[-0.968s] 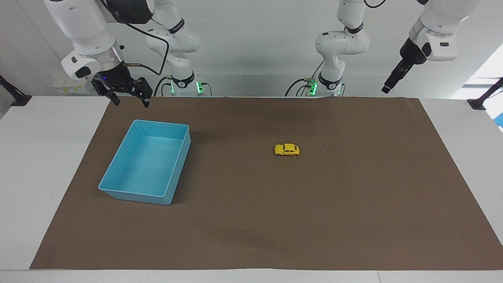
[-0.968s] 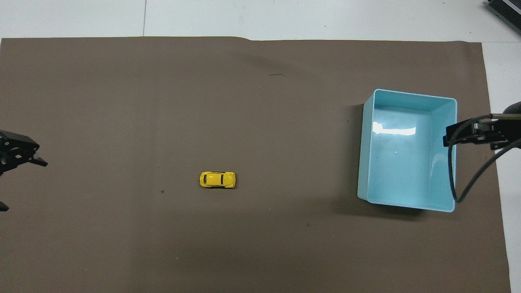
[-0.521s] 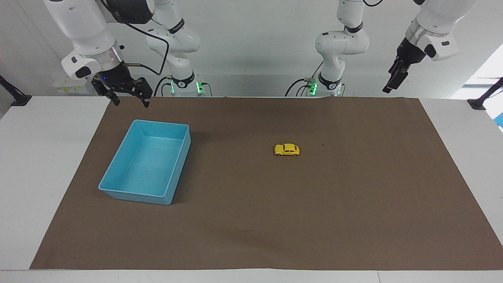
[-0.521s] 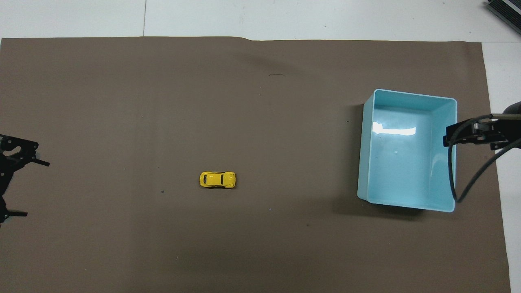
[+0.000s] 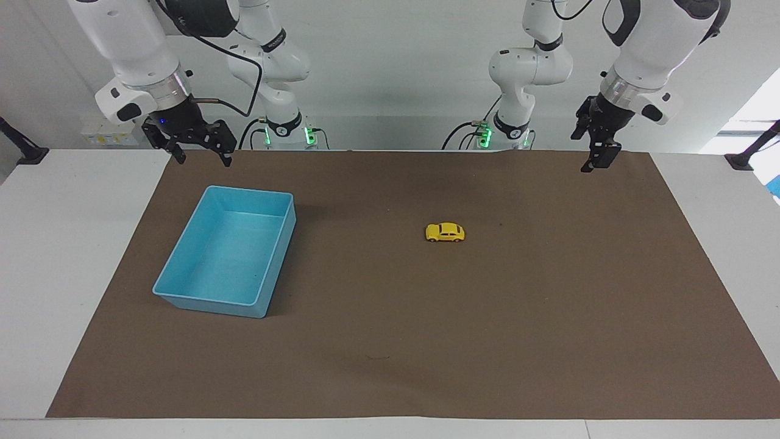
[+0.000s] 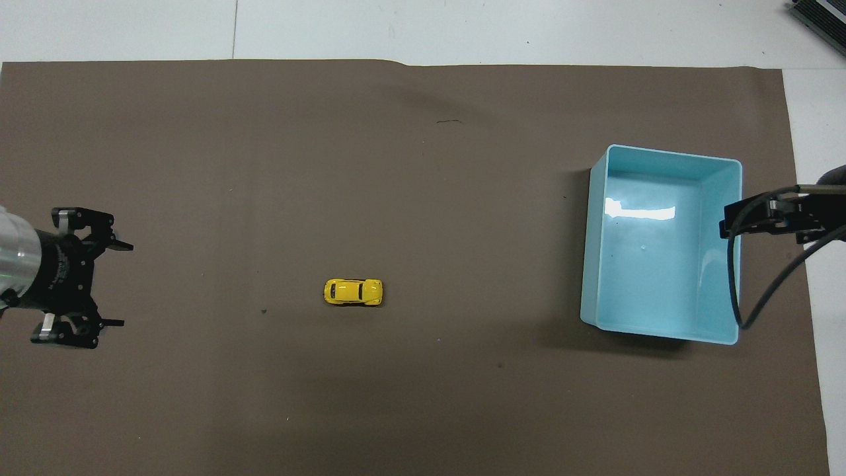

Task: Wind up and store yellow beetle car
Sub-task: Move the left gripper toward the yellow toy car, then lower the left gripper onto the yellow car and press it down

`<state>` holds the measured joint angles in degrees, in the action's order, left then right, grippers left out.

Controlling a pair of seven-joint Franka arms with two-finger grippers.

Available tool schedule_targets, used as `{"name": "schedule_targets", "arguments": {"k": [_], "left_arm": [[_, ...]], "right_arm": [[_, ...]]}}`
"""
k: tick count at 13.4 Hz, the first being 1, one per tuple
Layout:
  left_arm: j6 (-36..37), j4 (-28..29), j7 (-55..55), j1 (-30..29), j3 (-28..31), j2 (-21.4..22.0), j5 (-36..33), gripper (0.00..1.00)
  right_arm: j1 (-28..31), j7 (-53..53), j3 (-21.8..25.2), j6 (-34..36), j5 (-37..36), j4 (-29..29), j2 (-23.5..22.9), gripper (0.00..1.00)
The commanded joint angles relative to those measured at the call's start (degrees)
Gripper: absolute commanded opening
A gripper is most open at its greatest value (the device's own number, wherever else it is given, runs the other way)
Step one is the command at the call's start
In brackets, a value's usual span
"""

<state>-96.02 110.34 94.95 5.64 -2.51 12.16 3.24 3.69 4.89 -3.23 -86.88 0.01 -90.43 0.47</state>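
Toy car (image 5: 445, 232) waits on its wheels mid-mat, untouched

Nothing of the task is done: winding and storing both remain. The left gripper (image 6: 114, 284), jaws spread wide and empty, hangs over the mat's left-arm end, well apart from the car; the right gripper (image 5: 201, 152), open and empty, waits above the mat beside the empty blue bin (image 5: 183, 259)

2 glossy white arms (image 5: 131, 42), black joint bands, silver wrist rings, black grippers, looping black cables (image 6: 760, 277)
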Motion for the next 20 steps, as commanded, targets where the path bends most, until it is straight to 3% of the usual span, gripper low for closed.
{"name": "schedule_targets", "arguments": {"k": [1, 4, 13, 16, 20], "left_arm": [[-6.0, 3.7, 7.9, 3.9, 0.7, 0.2, 0.5, 1.0], [-9.3, 5.0, 13.8, 7.4, 0.7, -0.2, 0.5, 1.0], [-19.6, 6.9, 30.4, 17.4, 0.7, -9.5, 0.5, 1.0], [-23.5, 7.3, 32.5, 21.9, 0.8, -15.0, 0.5, 1.0], [-31.1, 10.5, 39.6, 25.6, 0.8, -17.0, 0.5, 1.0]], "right_arm": [[0.7, -1.3, -0.6, 0.5, -0.1, 0.6, -0.1, 1.0], [0.7, -1.3, -0.6, 0.5, 0.0, 0.6, -0.1, 1.0], [0.7, -1.3, -0.6, 0.5, 0.0, 0.6, -0.1, 1.0], [0.7, -1.3, -0.6, 0.5, -0.1, 0.6, -0.1, 1.0], [0.7, -1.3, -0.6, 0.5, -0.1, 0.6, -0.1, 1.0]]}}
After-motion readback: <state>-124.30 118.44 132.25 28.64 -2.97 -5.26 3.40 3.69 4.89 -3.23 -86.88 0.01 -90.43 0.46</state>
